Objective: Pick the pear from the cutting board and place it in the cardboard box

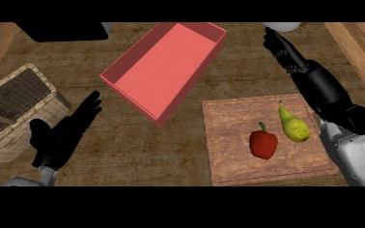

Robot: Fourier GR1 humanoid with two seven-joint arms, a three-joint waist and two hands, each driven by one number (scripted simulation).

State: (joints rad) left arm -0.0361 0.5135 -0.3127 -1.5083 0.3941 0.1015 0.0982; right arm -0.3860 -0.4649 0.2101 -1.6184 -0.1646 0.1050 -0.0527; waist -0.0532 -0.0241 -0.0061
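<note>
Pear [294, 124] and red pepper [263, 144] lie on the cutting board [235, 166] at 4 o'clock; red box [160, 72] at 12. Left hand [63, 131] at 8 and right hand [299, 65] at 2, both with fingers straight.

Glossy pear [294, 125], wooden board [242, 169], seemingly wicker basket [35, 84].
</note>
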